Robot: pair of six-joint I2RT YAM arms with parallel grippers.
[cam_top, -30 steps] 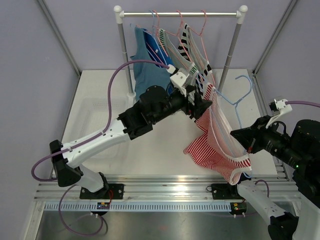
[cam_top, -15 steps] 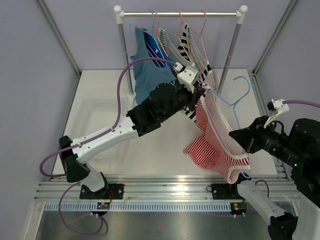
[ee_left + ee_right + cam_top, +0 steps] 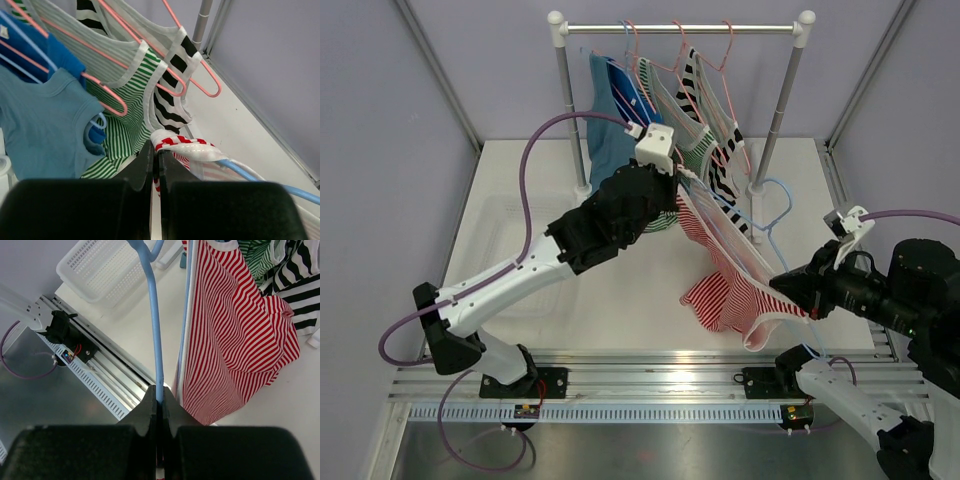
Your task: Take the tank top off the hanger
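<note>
The red-and-white striped tank top (image 3: 730, 292) hangs on a light blue hanger (image 3: 775, 205) off the rack, slanting above the table between both arms. My left gripper (image 3: 682, 190) is shut on the top's white-edged shoulder strap (image 3: 185, 145) at the upper end; in the left wrist view its jaws (image 3: 155, 150) pinch the strap, with the blue hanger (image 3: 240, 170) running off to the right. My right gripper (image 3: 782, 285) is shut on the hanger's wire (image 3: 154, 315) at the lower end. The tank top (image 3: 235, 330) drapes just left of the right gripper (image 3: 159, 395).
A clothes rack (image 3: 680, 28) at the back carries a blue shirt (image 3: 615, 140), a green-striped top (image 3: 125, 100) and a black-striped top (image 3: 172, 85) on pink hangers. A white basket (image 3: 510, 240) lies at the table's left. The rack's posts (image 3: 778, 110) stand close behind the garment.
My left gripper has shut on the tank top's strap and drawn it left, toward the rack's left side. The hanger has shifted left with it.
</note>
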